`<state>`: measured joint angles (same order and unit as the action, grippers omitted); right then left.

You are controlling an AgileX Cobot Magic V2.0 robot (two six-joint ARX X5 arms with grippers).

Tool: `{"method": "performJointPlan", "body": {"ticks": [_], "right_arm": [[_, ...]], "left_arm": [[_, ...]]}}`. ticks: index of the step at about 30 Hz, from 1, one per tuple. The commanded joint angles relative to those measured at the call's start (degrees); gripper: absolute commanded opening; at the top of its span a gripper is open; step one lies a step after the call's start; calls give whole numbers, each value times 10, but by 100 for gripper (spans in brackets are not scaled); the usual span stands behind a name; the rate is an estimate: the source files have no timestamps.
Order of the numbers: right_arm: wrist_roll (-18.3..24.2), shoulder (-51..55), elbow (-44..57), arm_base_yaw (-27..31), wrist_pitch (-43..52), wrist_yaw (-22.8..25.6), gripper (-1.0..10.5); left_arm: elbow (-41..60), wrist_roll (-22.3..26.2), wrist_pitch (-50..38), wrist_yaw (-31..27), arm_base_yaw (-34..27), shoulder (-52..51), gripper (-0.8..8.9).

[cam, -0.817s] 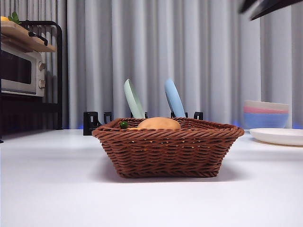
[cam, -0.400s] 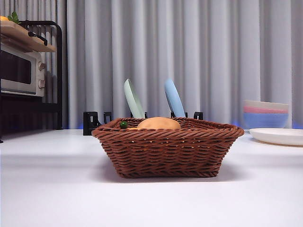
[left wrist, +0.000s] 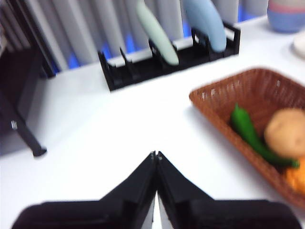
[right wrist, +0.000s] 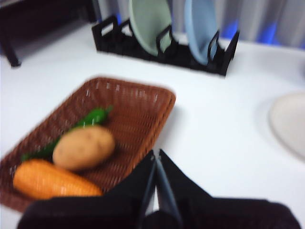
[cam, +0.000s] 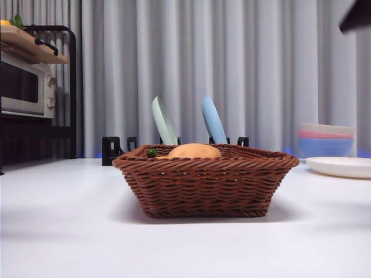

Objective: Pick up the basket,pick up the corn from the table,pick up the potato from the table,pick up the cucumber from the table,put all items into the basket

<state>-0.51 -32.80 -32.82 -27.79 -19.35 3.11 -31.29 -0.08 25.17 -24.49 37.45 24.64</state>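
The brown wicker basket (cam: pixel 206 179) stands on the white table in the middle of the front view. It holds the tan potato (cam: pixel 194 151), the green cucumber (cam: pixel 151 153) and the orange corn. The right wrist view shows the basket (right wrist: pixel 138 109) with potato (right wrist: pixel 84 147), cucumber (right wrist: pixel 90 117) and corn (right wrist: pixel 52 180) side by side. The left wrist view shows the basket (left wrist: pixel 257 90), cucumber (left wrist: pixel 250 131), potato (left wrist: pixel 286 131) and a bit of corn (left wrist: pixel 296 177). My left gripper (left wrist: pixel 156 156) is shut and empty beside the basket. My right gripper (right wrist: pixel 156 156) is shut and empty high up to the right of the basket.
A black dish rack (cam: pixel 116 148) with a green plate (cam: pixel 163 120) and a blue plate (cam: pixel 213 120) stands behind the basket. Stacked bowls (cam: pixel 326 139) and a white plate (cam: pixel 339 166) are at the right. A toaster oven (cam: pixel 26 87) on a shelf is at the left.
A dark arm tip at the top right left the front view, then shows again at the top right corner. The basket and vegetables have not moved.
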Motion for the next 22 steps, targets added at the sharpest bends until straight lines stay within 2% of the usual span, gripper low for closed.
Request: {"method": "performJointPlan", "body": {"ticks": [1, 3, 16, 18, 22], "right_arm": [[-16, 15, 16, -1, -6, 3, -11], [-31, 15, 16, 1, -11, 4, 2], [-30, 14, 16, 0, -14, 3, 2], [-30, 13, 16, 0, -15, 3, 2], [-30, 13, 16, 0, -17, 3, 2]], "left_arm": [[22, -26, -12, 2, 0, -33, -8], [18, -37, -11, 2, 0, -38, -5], [17, -37, -6, 1, 0, -34, -3], [17, 6, -2, -9, 0, -34, -3], [28, 11, -3, -1, -37, -51, -3]]}}
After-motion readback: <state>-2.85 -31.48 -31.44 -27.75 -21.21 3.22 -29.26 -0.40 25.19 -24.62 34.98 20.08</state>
